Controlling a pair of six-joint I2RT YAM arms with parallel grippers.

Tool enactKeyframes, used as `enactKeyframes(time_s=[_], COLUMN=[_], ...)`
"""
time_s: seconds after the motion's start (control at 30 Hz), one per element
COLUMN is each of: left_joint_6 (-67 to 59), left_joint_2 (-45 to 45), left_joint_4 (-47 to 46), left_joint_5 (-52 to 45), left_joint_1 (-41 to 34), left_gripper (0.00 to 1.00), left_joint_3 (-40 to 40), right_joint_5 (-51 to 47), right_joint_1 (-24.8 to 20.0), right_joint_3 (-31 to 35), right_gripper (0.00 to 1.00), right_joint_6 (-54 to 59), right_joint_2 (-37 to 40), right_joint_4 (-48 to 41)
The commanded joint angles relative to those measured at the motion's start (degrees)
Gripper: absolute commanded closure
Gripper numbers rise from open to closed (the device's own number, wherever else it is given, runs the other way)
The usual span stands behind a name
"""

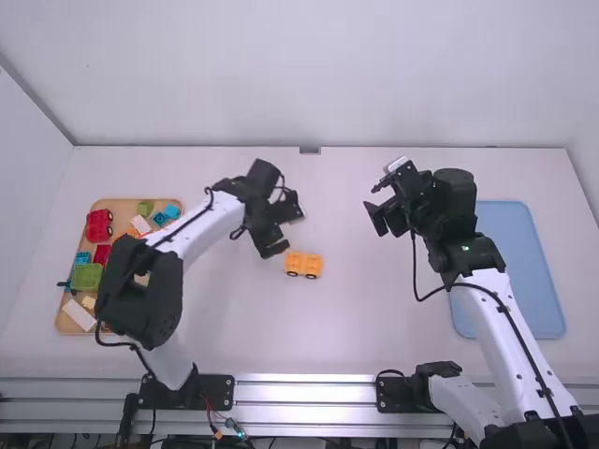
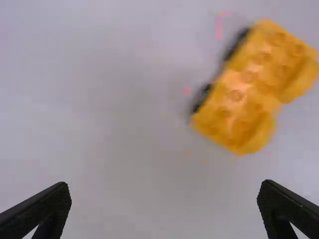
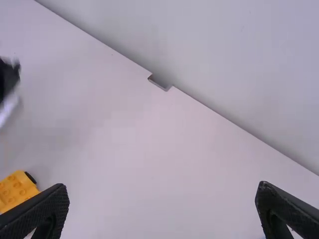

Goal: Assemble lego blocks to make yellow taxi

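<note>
Parted left jaws near yellow car [image 2: 244, 92]

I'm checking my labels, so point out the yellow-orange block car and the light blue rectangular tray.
Yellow-orange block car [image 2: 251, 87]: left wrist view, on its studded top.
Light blue rectangular tray [image 1: 535, 295]: high view, on its bare flat surface.

Bright, diffuse light spreads over the white table [image 1: 374, 318], leaving soft, faint shadows. Motion-like blur smears the yellow block car [image 2: 249, 89] in the left wrist view; glare whitens the near metal rail [image 1: 304, 394].
</note>
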State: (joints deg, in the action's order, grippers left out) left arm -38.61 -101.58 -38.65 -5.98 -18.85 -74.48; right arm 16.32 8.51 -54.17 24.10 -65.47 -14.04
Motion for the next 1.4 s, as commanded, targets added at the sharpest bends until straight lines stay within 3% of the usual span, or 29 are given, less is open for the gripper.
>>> enactKeyframes(time_s=[0.0,0.17,0.3,0.53,0.67,1.0,1.07,1.2,1.37], left_joint_6=[12.1,46.2,61.6,69.3,75.8,81.7,83.1,89.3,91.3], left_joint_2=[2.6,3.3,3.3,3.3,2.5,-7.1,-9.6,-11.1,-11.4], left_joint_4=[0.3,0.5,-2.6,-2.8,-7.0,-16.5,-17.3,-16.3,-12.3], left_joint_5=[-0.3,5.7,7.1,2.1,4.5,7.5,7.4,8.7,8.6], left_joint_1=[5.4,17.6,24.2,33.2,36.7,37.3,36.9,36.9,36.9], left_gripper=[0.01,0.01,0.01,0.01,0.01,0.01,0.05,0.14,0.14], left_joint_3=[-1.1,-2.6,-3.0,-2.4,-3.0,-12.9,-15.0,-14.6,-12.2], right_joint_5=[0.4,0.4,0.4,0.4,0.4,0.4,0.4,0.0,0.0], right_joint_1=[0.1,0.1,0.1,0.2,0.2,0.7,1.7,3.1,4.0], right_joint_3=[-2.1,-2.1,-2.1,-2.1,-2.1,-2.1,-2.1,-2.1,-2.1], right_gripper=[0.02,0.02,0.01,0.01,0.02,0.01,0.02,0.02,0.01], right_joint_6=[-0.2,-0.3,-0.2,-0.3,-1.2,-4.8,-4.7,-4.6,-4.6], right_joint_2=[-0.4,-0.4,-0.4,-0.4,-0.4,-0.4,-0.4,-0.4,-0.4], right_joint_4=[0.1,0.1,0.3,0.3,0.3,1.8,1.8,2.1,2.6])
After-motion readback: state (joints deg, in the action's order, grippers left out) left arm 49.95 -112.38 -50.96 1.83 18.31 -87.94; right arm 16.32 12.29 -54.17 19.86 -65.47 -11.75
